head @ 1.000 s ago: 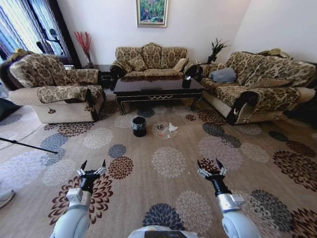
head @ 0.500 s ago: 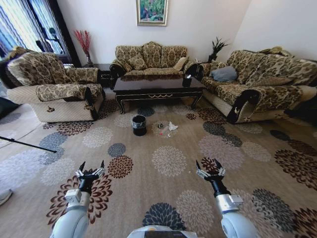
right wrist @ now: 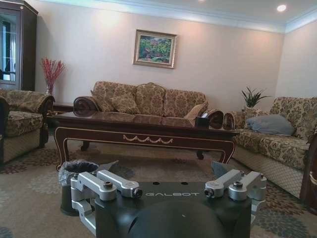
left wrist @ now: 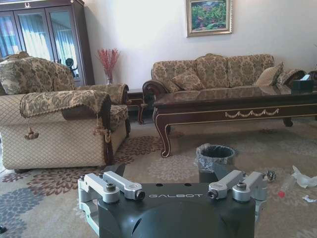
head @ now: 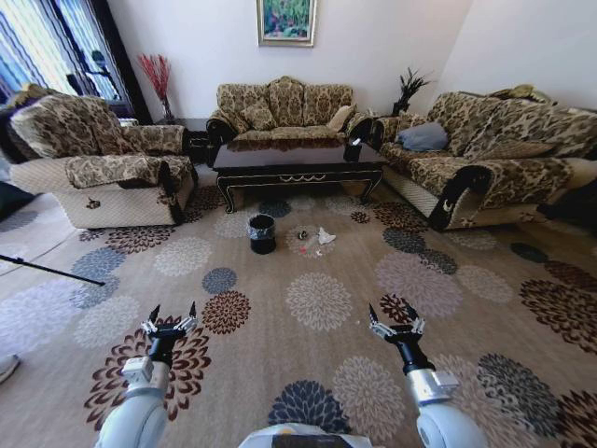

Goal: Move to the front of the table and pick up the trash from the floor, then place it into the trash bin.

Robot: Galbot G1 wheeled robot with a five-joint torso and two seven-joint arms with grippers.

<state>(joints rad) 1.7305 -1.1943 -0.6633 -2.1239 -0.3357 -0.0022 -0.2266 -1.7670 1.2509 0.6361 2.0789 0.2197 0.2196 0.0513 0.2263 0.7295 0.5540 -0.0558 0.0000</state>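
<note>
The dark glossy table (head: 298,166) stands across the room before the middle sofa. On the patterned floor (head: 112,322) in front of it sits the black trash bin (head: 262,233), and to its right lies the trash: a white tissue (head: 325,237) and a small dark piece (head: 301,236). My left gripper (head: 173,319) and right gripper (head: 395,319) hang open and empty over the near carpet, far from these. The left wrist view shows the bin (left wrist: 215,156), tissue (left wrist: 303,177), a red-capped bottle (left wrist: 285,186) and the table (left wrist: 233,106). The right wrist view shows the bin (right wrist: 74,173) and table (right wrist: 143,131).
An armchair (head: 103,173) stands at the left, a sofa (head: 284,112) behind the table, and another sofa (head: 494,154) at the right. A black tissue box (head: 352,152) sits on the table. A thin dark rod (head: 51,271) lies on the carpet at the left.
The whole head view has shifted slightly, so the camera has moved. Both arms keep the same pose with their grippers open.
</note>
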